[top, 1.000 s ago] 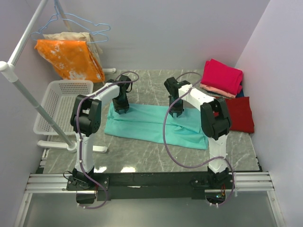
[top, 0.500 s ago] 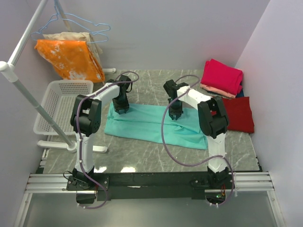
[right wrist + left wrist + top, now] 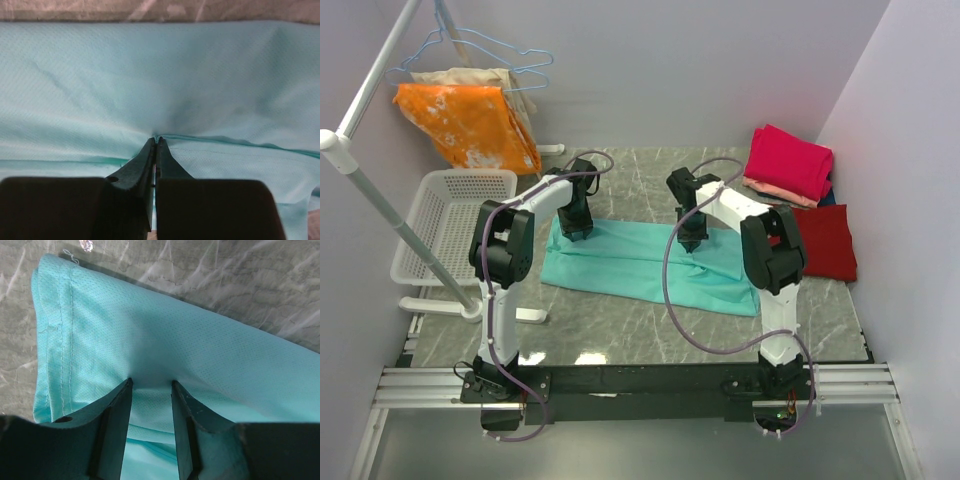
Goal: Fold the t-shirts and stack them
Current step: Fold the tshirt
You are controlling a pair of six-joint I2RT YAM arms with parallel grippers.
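Teal t-shirt lies partly folded beneath both tools, already in a long strip, I judge. My right gripper is pinched together on a pucker of it. My left gripper stands apart, astride the cloth. Right of the right gripper, the magenta-pink shirt sits folded on the salmon shirt, with the dark red shirt beside them.

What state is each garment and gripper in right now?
teal t-shirt: partly folded, unstacked
magenta-pink shirt: folded, atop salmon shirt
salmon shirt: folded
dark red shirt: lying flat, unstacked
orange cloth: hanging
left gripper: open, tips on teal t-shirt
right gripper: shut on teal t-shirt
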